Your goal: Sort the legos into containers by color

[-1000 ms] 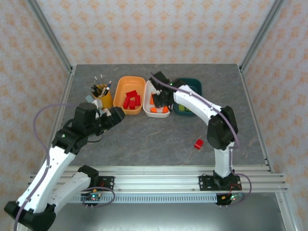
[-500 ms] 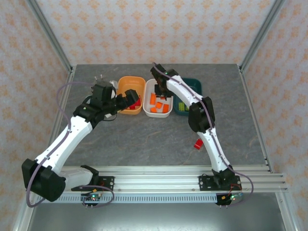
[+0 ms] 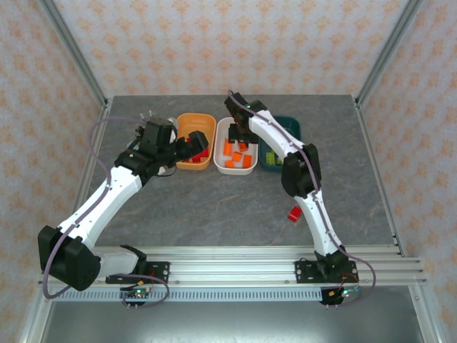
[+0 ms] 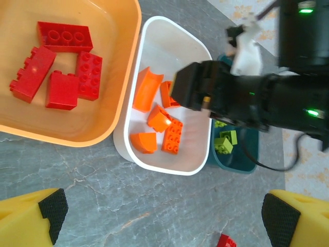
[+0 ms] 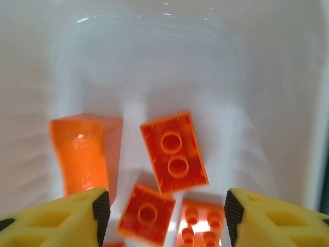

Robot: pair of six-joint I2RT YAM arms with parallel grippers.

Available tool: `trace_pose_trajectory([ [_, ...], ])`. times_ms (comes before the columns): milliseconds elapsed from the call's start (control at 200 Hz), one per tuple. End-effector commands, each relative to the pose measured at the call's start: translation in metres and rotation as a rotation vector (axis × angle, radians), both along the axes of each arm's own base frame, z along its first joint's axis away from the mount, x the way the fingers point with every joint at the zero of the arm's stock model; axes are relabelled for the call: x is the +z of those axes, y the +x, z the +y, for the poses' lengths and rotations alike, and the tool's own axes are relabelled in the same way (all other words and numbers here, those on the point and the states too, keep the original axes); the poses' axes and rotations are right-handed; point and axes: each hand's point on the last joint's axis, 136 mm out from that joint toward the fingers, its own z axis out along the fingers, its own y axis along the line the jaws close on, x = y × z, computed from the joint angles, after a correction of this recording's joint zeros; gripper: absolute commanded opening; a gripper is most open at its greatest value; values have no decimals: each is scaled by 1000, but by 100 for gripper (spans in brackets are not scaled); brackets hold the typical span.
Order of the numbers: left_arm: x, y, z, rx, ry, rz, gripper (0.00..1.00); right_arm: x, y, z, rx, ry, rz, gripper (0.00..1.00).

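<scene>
1. Table point(image 3: 214, 214). One grey work surface carries everything. The three containers stand at its far side, in a row and touching or nearly so. We judge this puts each tub within reach of both arms.

2. Arms. The left arm point(image 3: 107, 196) and right arm point(image 3: 300, 171) both stretch toward the row.

3. Containers, three in number.
- Orange tub point(image 4: 110, 110): leftmost, holds red.
- White tub point(image 4: 169, 51): centre, holds orange.
- Teal tub point(image 4: 236, 164): rightmost, holds green, and is partly hidden under the right arm.

4. Grippers, two in number.
- The left gripper point(image 4: 164, 216) hangs above the near edge of the orange and white tubs. Its fingers are spread wide with nothing between them.
- The right gripper point(image 5: 165, 212) is low over the white tub with its fingers apart and nothing gripped. The bricks under it lie loose on the tub floor. We judge this pose fits a release point for an orange piece.

5. Legos, counted from the left wrist view.
- Red legos point(image 4: 64, 36): four, in the orange tub.
- Orange legos point(image 4: 172, 135): five showing in the white tub. The right gripper may cover others.
- Green legos point(image 4: 226, 141): at least two in the teal tub. We cannot count the rest.
- Loose red lego point(image 3: 294, 213): one, on the bare table beside the right arm and well apart from the tubs.

6. Assessment. Colours are unmixed in all three tubs. We judge the sort nearly complete, with the loose red lego due for the orange tub.
</scene>
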Motion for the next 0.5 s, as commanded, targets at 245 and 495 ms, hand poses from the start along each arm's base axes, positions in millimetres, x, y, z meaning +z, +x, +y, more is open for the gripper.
trace_pose_trajectory([
  [245, -2, -13, -82, -295, 164, 8, 100, 121, -99, -45, -93, 178, -180, 59],
  [495, -31, -43, -151, -566, 250, 19, 99, 130, -220, -118, -266, 175, -129, 60],
])
